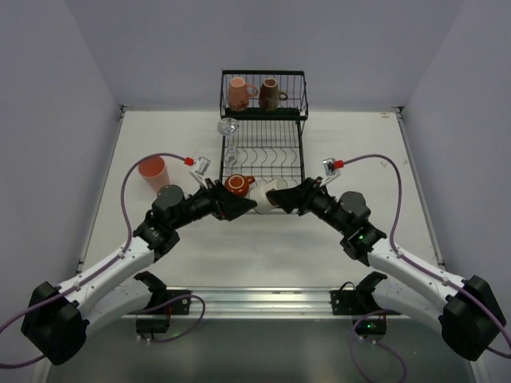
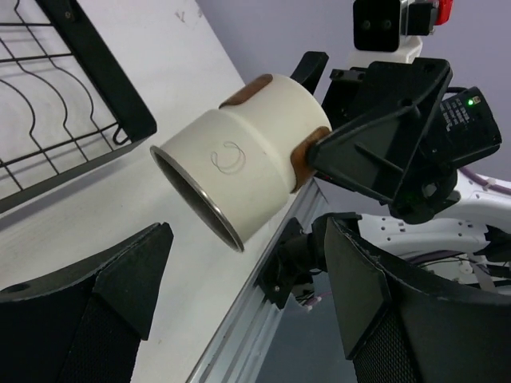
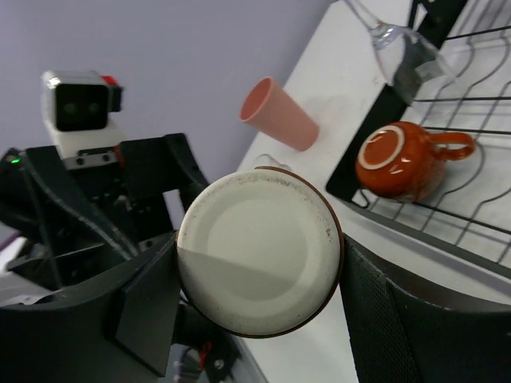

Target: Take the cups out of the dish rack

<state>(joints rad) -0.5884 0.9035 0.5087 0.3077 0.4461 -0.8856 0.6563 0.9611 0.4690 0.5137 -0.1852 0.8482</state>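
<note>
While the right tool (image 3: 259, 271) is clamped on the base end of the white-and-brown cup (image 1: 266, 194), holding it off the bench (image 1: 263, 255) mid-frame in the top view, over the near end of the dish rack (image 1: 302, 152), the left tool (image 2: 247, 239) is spread wide with nothing in it. Key bit imo: the cup lies on its side, long axis running straight from one tool to the other, open mouth facing the left one. In the left wrist view the rim is centre frame, just ahead of the fingertips, touching neither. So the left arm looks set to take it, handover style. Count: one pink mug (image 1: 238, 93) and one dark brown mug (image 1: 270, 94) in the raised tier at top centre, one orange-red cup (image 1: 237, 185) on the flat tier, one salmon tumbler (image 1: 152, 173) on the bench at left, two clear glasses (image 1: 229, 127) I think
</note>
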